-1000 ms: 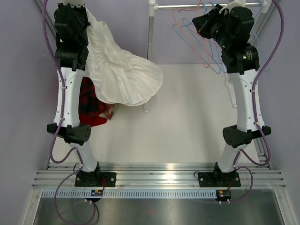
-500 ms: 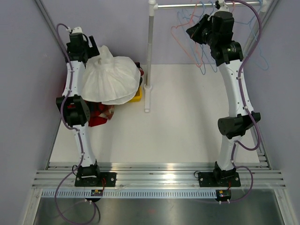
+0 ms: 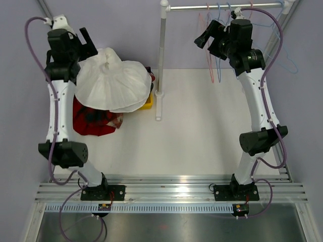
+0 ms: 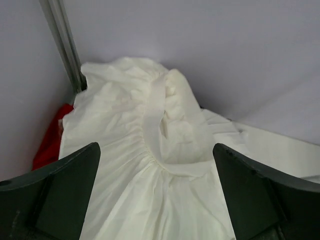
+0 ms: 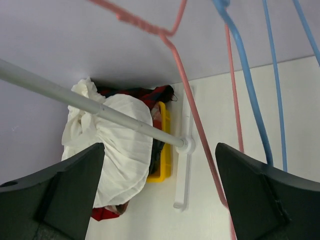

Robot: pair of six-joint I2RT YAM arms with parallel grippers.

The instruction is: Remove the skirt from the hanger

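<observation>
The white skirt (image 3: 113, 85) lies in a heap at the back left of the table, off any hanger; its waistband (image 4: 165, 145) faces up. My left gripper (image 3: 90, 43) hovers above and in front of it, open, with the cloth (image 4: 150, 200) below its spread fingers (image 4: 55, 190) and nothing between them. Several bare pink and blue hangers (image 3: 211, 50) hang from the rail (image 3: 222, 6). My right gripper (image 3: 206, 34) is up beside them, open (image 5: 160, 200) and empty, with a pink hanger (image 5: 200, 130) and a blue hanger (image 5: 250, 110) just ahead of it.
The skirt rests on a yellow bin (image 3: 147, 103) and a pile of clothes, with a red garment (image 3: 91, 123) sticking out below. The rack's white post (image 3: 161, 50) and its foot (image 3: 158, 108) stand at the table's back middle. Purple walls close in the back and sides.
The left gripper carried the skirt down to the pile, let go of it and pulled up and back. The right gripper opened, and the hangers swing free on the rail.
</observation>
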